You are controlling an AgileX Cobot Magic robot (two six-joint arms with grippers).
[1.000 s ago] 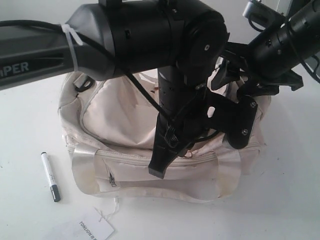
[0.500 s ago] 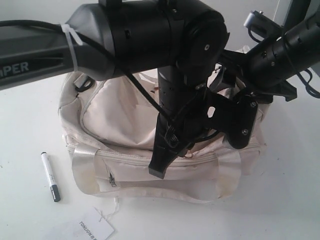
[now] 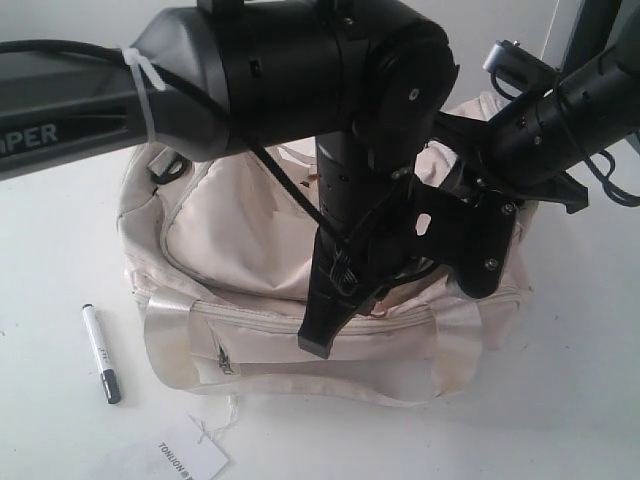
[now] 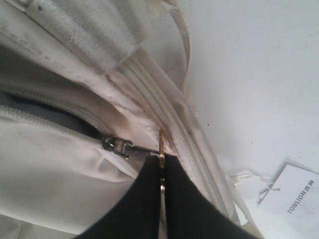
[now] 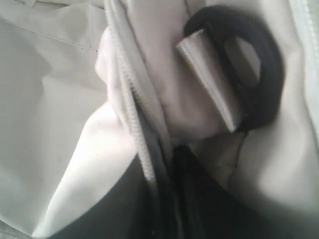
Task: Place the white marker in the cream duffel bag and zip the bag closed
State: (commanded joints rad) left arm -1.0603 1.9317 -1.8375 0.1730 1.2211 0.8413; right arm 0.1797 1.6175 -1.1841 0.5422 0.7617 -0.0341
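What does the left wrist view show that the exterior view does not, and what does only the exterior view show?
Only the left wrist view: the left claw shut on the gold zipper pull, next to the grey slider, with an open stretch of zipper behind it. Only the exterior view: the white marker lying on the white table. Both: the cream duffel bag and the printed paper tag.

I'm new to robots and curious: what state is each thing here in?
white marker: lying on the table, outside the bag.
cream duffel bag: zipper partly open.
left gripper: shut on the zipper pull.
right gripper: apparently shut on the bag's edge.
paper tag: lying flat.
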